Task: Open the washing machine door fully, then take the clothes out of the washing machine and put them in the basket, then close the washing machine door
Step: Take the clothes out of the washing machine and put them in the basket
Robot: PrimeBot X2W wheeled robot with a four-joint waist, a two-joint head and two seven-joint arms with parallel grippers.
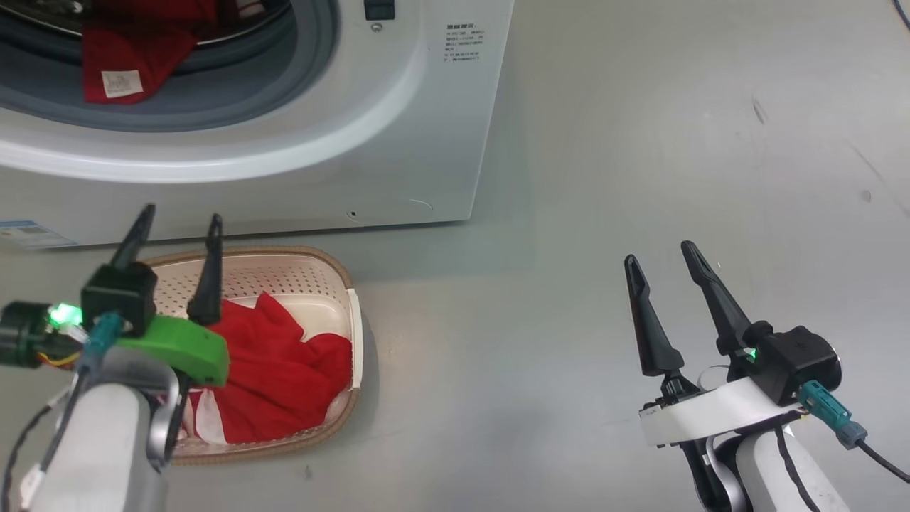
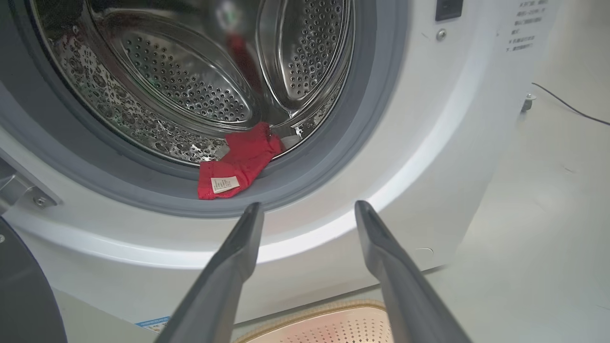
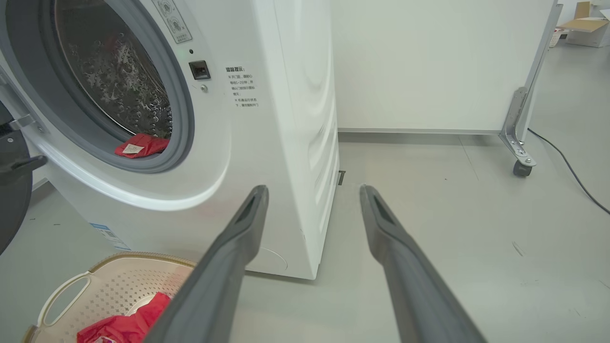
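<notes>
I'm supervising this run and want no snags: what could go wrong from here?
One red garment lies across the grey gasket; shutting the door now would likely trap it. The open left gripper, reaching for it, might pinch the gasket along with the cloth.

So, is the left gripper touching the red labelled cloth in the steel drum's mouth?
Apart. The head view shows the left gripper over the cream perforated basket, with white washing machine front between its tips and that red cloth.

Left pincer (image 1: 181,213) and right pincer (image 1: 657,252) both gape, empty.
</notes>
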